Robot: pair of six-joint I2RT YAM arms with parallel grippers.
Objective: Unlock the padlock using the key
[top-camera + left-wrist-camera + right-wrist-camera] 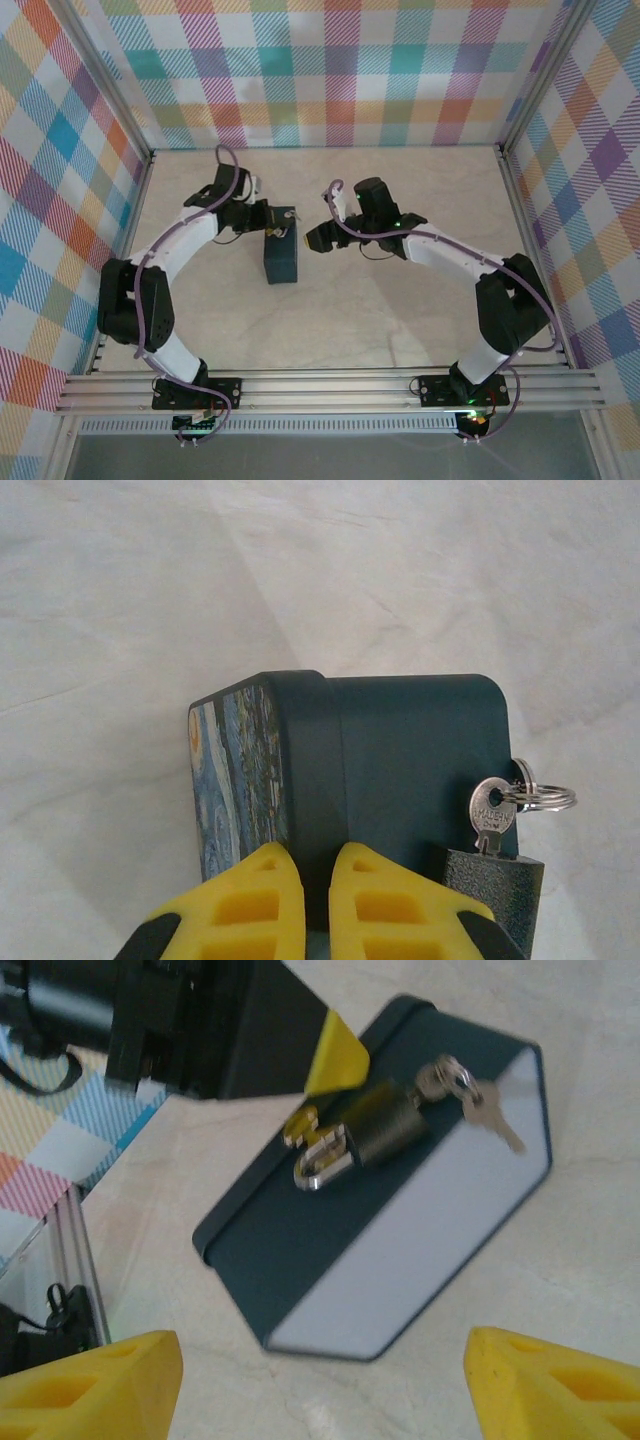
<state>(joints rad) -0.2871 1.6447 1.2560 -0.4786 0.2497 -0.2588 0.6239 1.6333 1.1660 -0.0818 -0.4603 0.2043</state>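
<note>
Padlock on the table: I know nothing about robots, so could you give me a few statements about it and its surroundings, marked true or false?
1. A key sits in the padlock. True.
2. The right gripper holds that key. False: its fingers are wide open and hold nothing.
3. The box is red. False: it is dark blue, with a swirl-painted side.
4. A ring hangs from the key. True.
5. The padlock lies on the bare table, far from the box. False: it rests against the box.
</note>
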